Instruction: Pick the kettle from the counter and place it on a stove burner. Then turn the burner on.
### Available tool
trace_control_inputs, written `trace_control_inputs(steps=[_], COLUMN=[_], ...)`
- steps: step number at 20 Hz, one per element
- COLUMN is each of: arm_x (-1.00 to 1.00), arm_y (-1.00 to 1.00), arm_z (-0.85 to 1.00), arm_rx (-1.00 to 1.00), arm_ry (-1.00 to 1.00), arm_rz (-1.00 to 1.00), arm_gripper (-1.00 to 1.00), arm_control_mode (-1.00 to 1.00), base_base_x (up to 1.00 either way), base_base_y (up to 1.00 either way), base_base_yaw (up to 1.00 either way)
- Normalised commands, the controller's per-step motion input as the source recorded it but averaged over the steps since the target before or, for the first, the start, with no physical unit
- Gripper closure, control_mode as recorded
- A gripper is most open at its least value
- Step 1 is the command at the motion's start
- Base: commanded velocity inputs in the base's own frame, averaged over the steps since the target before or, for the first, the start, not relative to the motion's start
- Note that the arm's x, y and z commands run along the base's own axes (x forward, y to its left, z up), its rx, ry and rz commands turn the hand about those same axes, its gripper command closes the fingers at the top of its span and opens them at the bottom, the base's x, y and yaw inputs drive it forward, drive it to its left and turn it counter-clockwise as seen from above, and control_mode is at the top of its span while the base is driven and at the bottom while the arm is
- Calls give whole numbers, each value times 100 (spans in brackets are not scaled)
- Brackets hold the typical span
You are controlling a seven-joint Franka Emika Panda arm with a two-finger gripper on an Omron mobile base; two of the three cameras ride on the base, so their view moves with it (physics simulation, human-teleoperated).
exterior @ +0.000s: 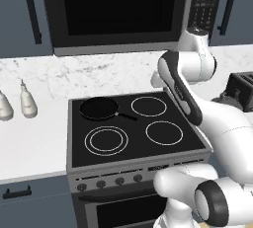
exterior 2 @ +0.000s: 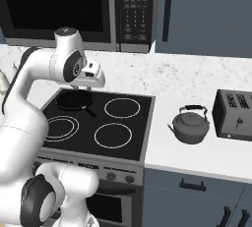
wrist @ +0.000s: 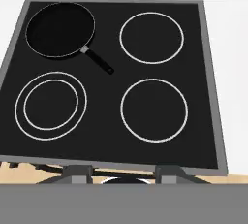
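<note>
The dark grey kettle [exterior 2: 190,125] stands upright on the white counter [exterior 2: 167,155], right of the stove [exterior 2: 145,123] and left of a toaster. My gripper [wrist: 123,175] hangs over the cooktop, well to the left of the kettle and apart from it. In the hand view its two fingertips [wrist: 77,172] are spread wide with nothing between them, so it is open. From the right base view the hand [exterior 2: 93,81] hovers above the back left burner area. Three ringed burners [wrist: 153,110] are bare. The stove knobs [exterior: 101,183] line the front panel.
A flat black frying pan [wrist: 60,29] sits on the back left burner, handle pointing to the stove's middle. A dark toaster [exterior 2: 235,114] stands right of the kettle. Two pale bottles [exterior: 28,101] stand on the counter left of the stove. A microwave [exterior: 118,10] hangs above.
</note>
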Motion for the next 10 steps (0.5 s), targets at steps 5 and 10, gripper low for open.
trace_control_inputs(steps=[5, 10], arm_x=[-31, -45], arm_y=[-60, -100], arm_z=[-1, -18], arm_rx=[5, 2], arm_ry=[1, -2], arm_rz=[-24, -46], arm_gripper=[-100, -100], arm_control_mode=[-100, -100], base_base_x=[0, 0], base_base_y=[0, 0], base_base_yaw=[0, 0])
